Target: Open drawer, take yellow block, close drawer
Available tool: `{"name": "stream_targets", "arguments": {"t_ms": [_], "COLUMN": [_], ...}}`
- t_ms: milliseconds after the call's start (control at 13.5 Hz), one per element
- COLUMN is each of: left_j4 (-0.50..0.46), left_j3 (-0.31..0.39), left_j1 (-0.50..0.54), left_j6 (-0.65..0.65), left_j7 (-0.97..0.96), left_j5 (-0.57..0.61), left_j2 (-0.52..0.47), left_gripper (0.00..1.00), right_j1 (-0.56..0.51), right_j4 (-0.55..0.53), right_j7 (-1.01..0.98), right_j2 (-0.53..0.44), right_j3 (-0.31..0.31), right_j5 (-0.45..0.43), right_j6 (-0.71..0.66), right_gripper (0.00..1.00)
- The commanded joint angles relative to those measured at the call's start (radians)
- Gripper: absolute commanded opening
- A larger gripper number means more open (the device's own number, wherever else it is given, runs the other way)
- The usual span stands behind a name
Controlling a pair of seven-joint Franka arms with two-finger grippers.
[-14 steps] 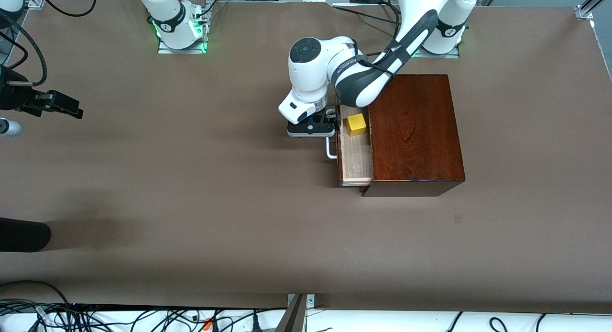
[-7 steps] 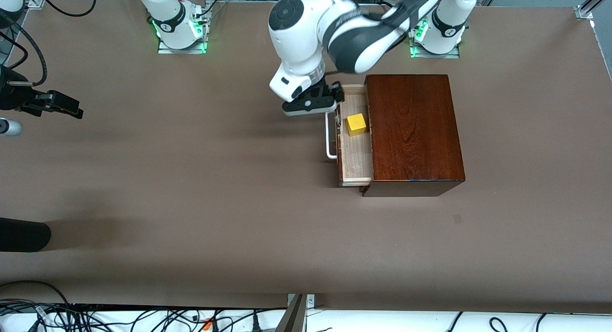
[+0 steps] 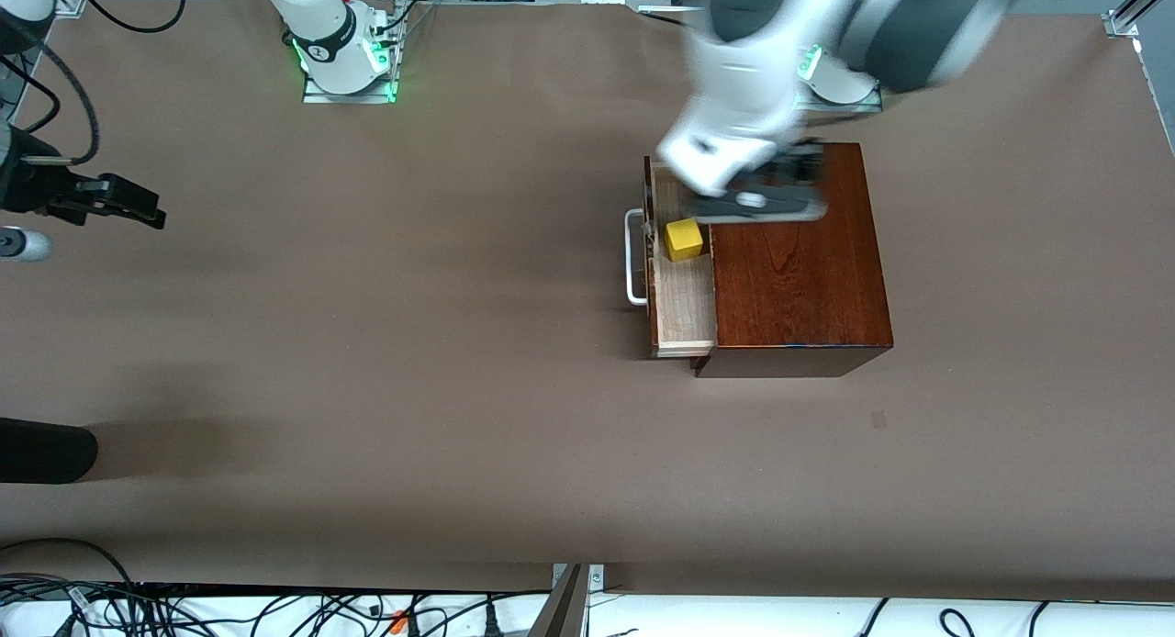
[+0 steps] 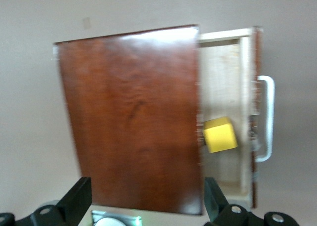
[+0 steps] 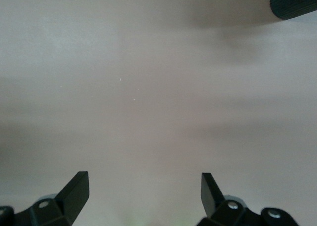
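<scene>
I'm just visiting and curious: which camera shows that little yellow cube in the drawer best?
The left wrist view: the yellow block appears large and unobstructed in the open drawer. The front view shows it smaller, just beneath the blurred left tool. The right wrist view shows only table and a dark cylindrical object.

1 drawer (image 3: 681,297); 1 yellow block (image 3: 684,240); 1 wooden box (image 3: 794,261); 2 arms

Bright yellow block (image 3: 684,240), pale-wood drawer (image 3: 684,297), seemingly plain reddish-brown box (image 3: 794,261).
</scene>
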Motion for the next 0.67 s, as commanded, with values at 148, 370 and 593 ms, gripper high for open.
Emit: {"name": "stream_targets", "arguments": {"t_ms": [148, 370, 593], "left_j4": [-0.032, -0.106, -0.299], "left_j3": [0.009, 0.356, 0.516], "left_j1": [0.284, 0.136, 0.079], "left_j6": [-0.041, -0.012, 0.107], "left_j7": [0.347, 0.542, 0.641], "left_j5": [-0.126, -0.213, -0.275], "left_j2": [-0.100, -0.209, -0.342], "left_gripper": [1.00, 1.00, 1.00], "right_j1": [0.095, 0.178, 0.250], "right_j4": [0.002, 0.002, 0.003], "right_j7": [0.203, 0.406, 0.642], "right_j2": [-0.010, -0.010, -0.005], "right_j3": [0.001, 0.011, 0.030], "right_j5": [0.001, 0.001, 0.009], "right_j6": [0.004, 0.005, 0.005], "right_gripper": [1.00, 1.00, 1.00]}}
